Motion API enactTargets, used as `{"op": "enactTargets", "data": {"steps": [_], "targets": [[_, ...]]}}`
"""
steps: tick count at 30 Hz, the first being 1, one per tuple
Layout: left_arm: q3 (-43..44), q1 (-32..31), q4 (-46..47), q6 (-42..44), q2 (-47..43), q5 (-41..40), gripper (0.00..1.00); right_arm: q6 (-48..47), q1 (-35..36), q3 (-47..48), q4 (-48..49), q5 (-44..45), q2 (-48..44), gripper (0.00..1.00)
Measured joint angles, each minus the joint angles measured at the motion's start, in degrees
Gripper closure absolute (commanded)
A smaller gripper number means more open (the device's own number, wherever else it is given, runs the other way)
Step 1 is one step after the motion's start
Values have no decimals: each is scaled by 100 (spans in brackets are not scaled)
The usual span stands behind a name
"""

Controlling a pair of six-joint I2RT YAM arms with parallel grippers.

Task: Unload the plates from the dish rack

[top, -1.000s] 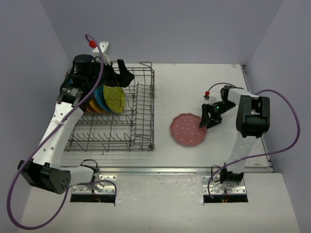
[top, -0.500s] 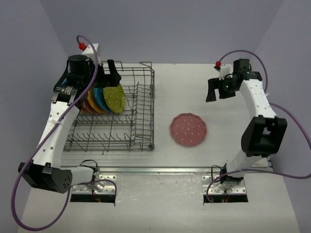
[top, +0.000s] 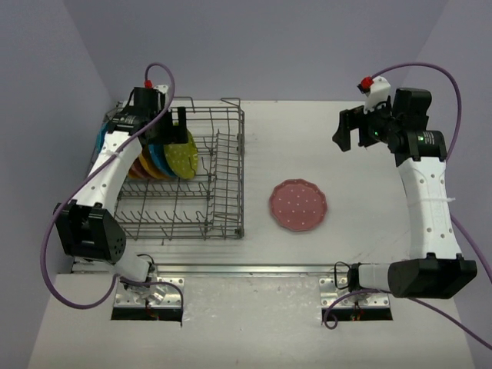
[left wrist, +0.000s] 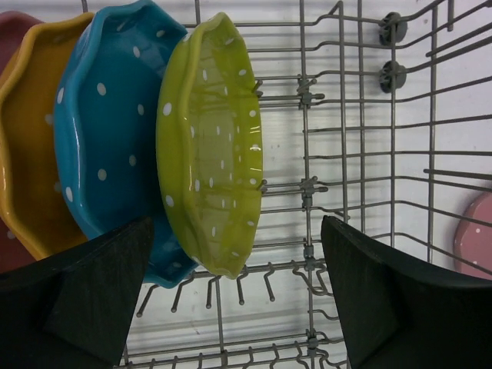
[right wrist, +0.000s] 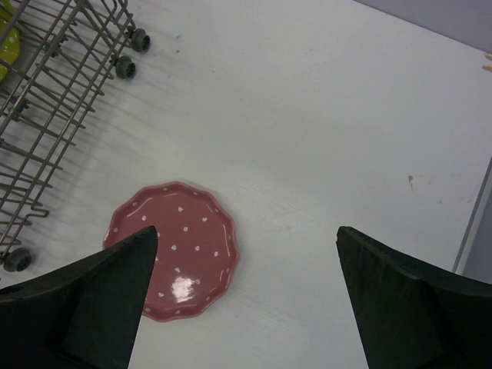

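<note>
1. Alignment decides the next move. The lime plate (left wrist: 211,146) stands on edge in the dish rack (top: 207,207), straight ahead of the left gripper (left wrist: 238,231) and between its two fingers. Its thin section lies across the gap and its long axis runs away from the wrist.
2. The left jaws are spread wide and hold nothing, with one finger off each face of the lime plate.
3. The blue plate (left wrist: 108,131) sits just beside the lime one on the left finger's side. The orange plate (left wrist: 27,154) and a red plate (left wrist: 15,31) are further out.
4. The left arm is much the nearer. The right gripper (right wrist: 246,231), spread and empty, hangs well apart from the rack, with a pink plate (right wrist: 173,250) flat on the table (right wrist: 323,115) beneath it.
5. The left finger covers the blue plate's lower rim, so I cannot tell whether that finger would pass between blue and lime. The red plate is cut off at the frame edge.
</note>
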Motion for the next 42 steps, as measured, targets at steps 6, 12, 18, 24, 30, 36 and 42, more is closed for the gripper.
{"op": "enactTargets", "data": {"steps": [6, 12, 18, 24, 30, 36, 42], "targets": [[298, 0, -75, -1, 495, -328, 13, 6, 0, -66, -52, -28, -143, 1], [324, -7, -93, -18, 887, -370, 15, 7, 0, -67, -54, -77, -182, 1], [372, -22, -98, -32, 1062, -256, 30, 26, 0, -85, -52, -178, -182, 1], [384, 46, -71, -38, 1138, -38, 63, 145, 0, -153, -18, -380, -126, 1], [383, 65, -40, -22, 1140, 96, 97, 281, 0, -411, 39, -531, -99, 1], [385, 74, -48, -39, 1140, 116, 100, 446, 0, -476, 77, -707, -46, 1], [566, 71, -299, 0, 1138, 107, 100, 579, 0, -476, 121, -880, 8, 1]]}}
